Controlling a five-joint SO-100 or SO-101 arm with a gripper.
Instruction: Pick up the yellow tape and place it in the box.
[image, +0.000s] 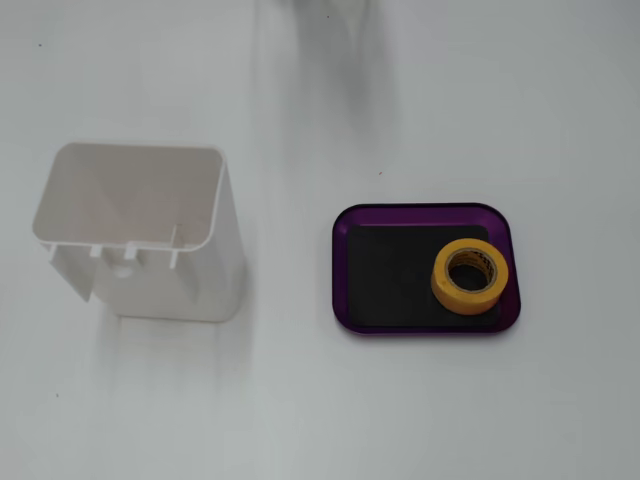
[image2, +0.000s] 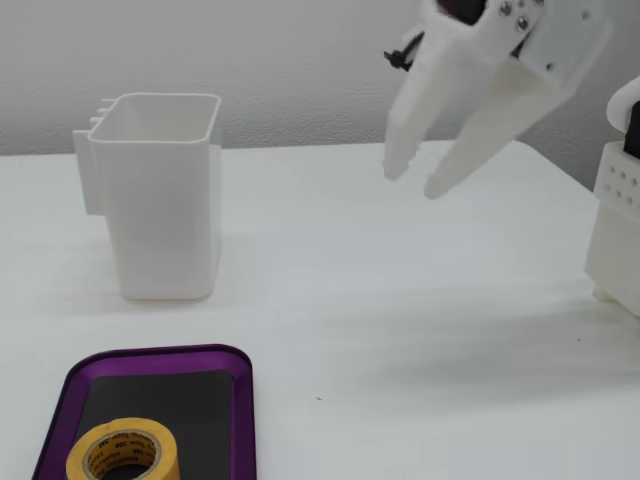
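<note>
Inside one box (image: 344, 262): one yellow tape (image: 469, 275), seemingly flat.

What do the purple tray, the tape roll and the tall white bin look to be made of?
The purple tray: glossy, slightly translucent plastic, with a matte black inner base. The yellow tape: matte, paper-like wraps on a brownish printed core, probably cardboard. The white bin: smooth moulded plastic, thin walls with ribs at the rim.

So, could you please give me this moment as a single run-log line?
yellow tape: lying flat in box | gripper: open, empty, raised clear of table | white bin: upright, empty
</note>
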